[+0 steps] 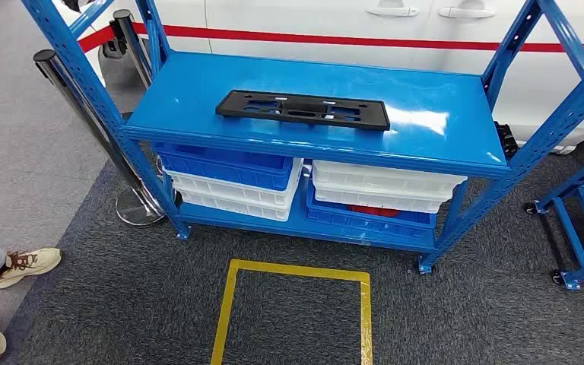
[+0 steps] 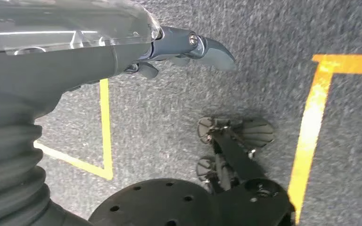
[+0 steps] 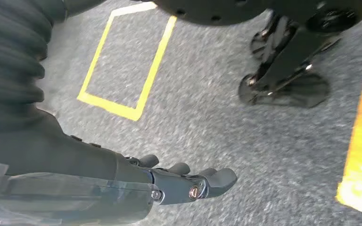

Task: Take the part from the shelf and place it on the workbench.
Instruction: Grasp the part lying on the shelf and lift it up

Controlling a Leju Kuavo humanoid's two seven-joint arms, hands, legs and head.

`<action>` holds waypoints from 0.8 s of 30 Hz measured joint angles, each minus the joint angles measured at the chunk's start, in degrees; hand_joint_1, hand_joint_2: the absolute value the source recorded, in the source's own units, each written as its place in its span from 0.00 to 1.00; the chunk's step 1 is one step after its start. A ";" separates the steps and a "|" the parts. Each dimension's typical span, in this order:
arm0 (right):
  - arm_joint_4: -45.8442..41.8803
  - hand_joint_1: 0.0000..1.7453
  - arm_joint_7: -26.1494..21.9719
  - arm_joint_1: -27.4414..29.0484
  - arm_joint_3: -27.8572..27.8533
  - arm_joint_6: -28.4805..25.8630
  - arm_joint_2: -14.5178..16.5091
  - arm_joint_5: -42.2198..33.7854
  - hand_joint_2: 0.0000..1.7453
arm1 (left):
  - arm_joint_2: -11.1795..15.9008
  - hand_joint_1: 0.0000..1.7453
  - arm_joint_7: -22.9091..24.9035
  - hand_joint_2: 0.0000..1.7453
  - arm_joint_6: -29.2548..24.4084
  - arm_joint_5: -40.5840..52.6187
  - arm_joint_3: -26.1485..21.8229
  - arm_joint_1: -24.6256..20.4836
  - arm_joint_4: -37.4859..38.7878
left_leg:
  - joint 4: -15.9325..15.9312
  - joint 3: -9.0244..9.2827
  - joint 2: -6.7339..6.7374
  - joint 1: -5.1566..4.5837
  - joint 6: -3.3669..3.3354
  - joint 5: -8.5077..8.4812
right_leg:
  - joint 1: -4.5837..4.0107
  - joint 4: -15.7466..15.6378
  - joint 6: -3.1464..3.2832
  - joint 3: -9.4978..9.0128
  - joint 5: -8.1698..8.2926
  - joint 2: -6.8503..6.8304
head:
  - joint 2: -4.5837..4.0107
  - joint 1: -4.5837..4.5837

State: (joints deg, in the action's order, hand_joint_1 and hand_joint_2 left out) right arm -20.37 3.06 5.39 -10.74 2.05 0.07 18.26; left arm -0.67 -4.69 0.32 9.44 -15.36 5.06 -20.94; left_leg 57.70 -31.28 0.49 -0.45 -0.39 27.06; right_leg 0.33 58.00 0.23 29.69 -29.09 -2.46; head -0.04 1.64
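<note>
Our left hand (image 2: 188, 47) and right hand (image 3: 188, 183) hang over the grey carpet (image 3: 207, 122), fingers loosely extended, holding nothing. We see the black part (image 1: 302, 109) lying flat on the blue shelf (image 1: 441, 122), on its top level.

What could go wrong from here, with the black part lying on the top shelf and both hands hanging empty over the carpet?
1. The black part is thin and lies flat on the glossy blue shelf; fingers may slide it away rather than get under an edge.
2. The slanted shelf braces flank the top level, so a reaching arm could clip one.
3. The left hand and right hand hang low, while a person's shoes stand near the robot's left; a wide swing could pass close.
</note>
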 joint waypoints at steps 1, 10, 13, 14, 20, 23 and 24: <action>0.12 0.00 0.21 -0.12 -0.41 0.11 0.00 0.86 1.00 | -0.05 0.00 -0.09 1.00 -0.05 0.37 -0.69 -0.15 0.12 | 0.00 0.00 0.00 0.00 0.00 0.00 | 0.00 0.00 0.00 0.00 0.00 0.00 | 0.00 0.00; 2.30 0.00 0.22 -2.43 -7.52 1.43 0.26 13.66 0.75 | -0.97 0.00 -1.13 0.00 -1.92 6.40 -12.54 -2.22 2.02 | 0.01 0.00 0.00 -0.01 0.00 0.00 | 0.01 0.00 0.00 -0.01 0.00 0.00 | 0.00 0.00; 2.93 0.00 -2.06 -3.52 -10.73 2.25 0.70 16.55 1.00 | -1.11 0.00 -1.86 0.00 -2.16 8.39 -16.12 -2.88 2.55 | 0.01 0.00 0.00 -0.01 0.00 -0.01 | 0.00 0.00 0.00 -0.02 0.00 0.00 | -0.01 0.00; 3.09 0.00 -3.17 -3.97 -11.78 2.67 0.88 17.28 1.00 | -1.17 0.00 -2.15 0.00 -2.17 9.03 -17.22 -3.10 2.73 | 0.01 0.00 0.00 -0.01 0.00 -0.01 | 0.00 0.00 0.00 -0.03 0.00 0.00 | -0.01 0.00; 3.59 0.00 -10.99 -7.44 -17.39 6.16 2.49 20.19 0.00 | -1.54 0.00 -3.89 0.00 -2.13 12.49 -23.31 -4.40 3.73 | 0.32 -0.06 0.00 -0.32 -0.18 0.10 | 0.10 -0.06 -0.11 -0.06 0.07 -0.07 | 0.00 0.01; 2.07 0.00 -15.02 -8.52 -17.94 8.68 3.34 19.55 0.00 | -1.58 0.00 -4.59 0.00 -2.02 13.80 -25.89 -4.79 4.11 | 0.41 -0.13 -0.02 -0.42 -0.43 0.22 | 0.19 -0.07 -0.26 -0.12 0.05 -0.18 | 0.00 0.01; 0.98 0.00 -16.15 -8.71 -17.53 9.45 3.56 18.84 0.00 | -1.58 0.00 -4.79 0.00 -1.98 14.16 -26.58 -4.87 4.21 | 0.40 -0.16 -0.05 -0.50 -0.58 0.25 | 0.26 -0.14 -0.39 -0.17 0.06 -0.25 | 0.00 0.01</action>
State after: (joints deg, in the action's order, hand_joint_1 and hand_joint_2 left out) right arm -19.39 -13.09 -3.32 -28.27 11.50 3.62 37.10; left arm -2.25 -9.48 -1.67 23.59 -41.94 0.19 -16.73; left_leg 58.10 -31.44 0.44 -0.95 -0.97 27.31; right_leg 0.59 57.85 -0.17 29.52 -29.03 -2.71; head -0.04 1.65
